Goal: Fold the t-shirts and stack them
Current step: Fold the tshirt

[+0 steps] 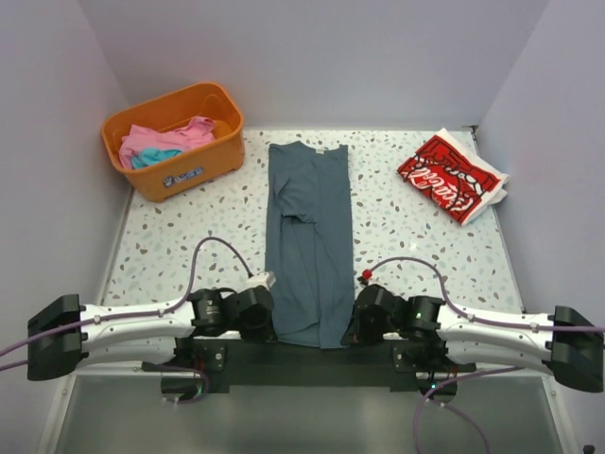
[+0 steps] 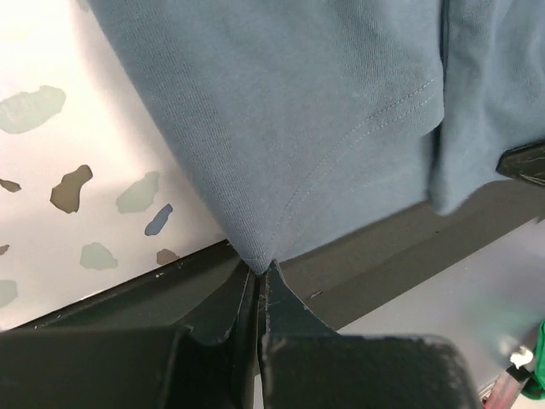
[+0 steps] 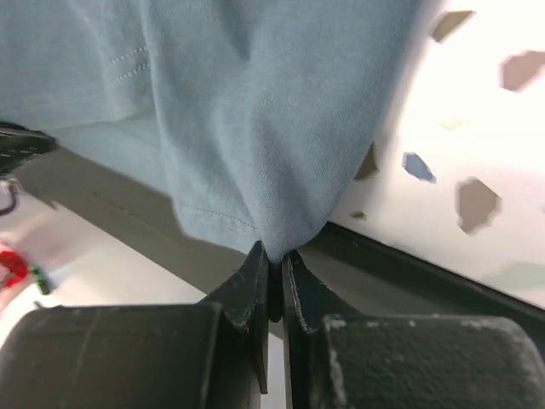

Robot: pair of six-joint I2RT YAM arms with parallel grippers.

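Slate-blue t-shirt [image 1: 309, 236] of soft, finely knitted cloth lies down the middle of the desk [image 1: 189, 227], folded lengthwise into a long narrow strip, with its collar at the far end and its hem at the near edge between the two arms. A puckered crease crosses it about halfway along, and rows of stitching show in the close views. A red t-shirt [image 1: 449, 177] with white script lettering sits folded into a rough rectangle near the far right corner, turned at an angle, with white edges showing beneath it. At the far left stands an orange basket [image 1: 219, 161] of smooth plastic with rounded corners, holding a crumpled pink t-shirt [image 1: 161, 140] and a turquoise t-shirt [image 1: 144, 159] partly tucked under it. The desk top is white with scattered flecks (grey, brown and blue, like terrazzo), and plain pale lavender-grey walls [image 1: 312, 57] enclose it on three sides. A black mounting plate [image 1: 312, 364] runs along the near edge. The left tool [image 2: 260, 271] is clenched on the near left corner of the slate-blue hem, its dark fingers pressed together with cloth bunched to a point between them. The right tool [image 3: 275, 256] pinches the near right corner in the same way, the fabric draping away from its tips.
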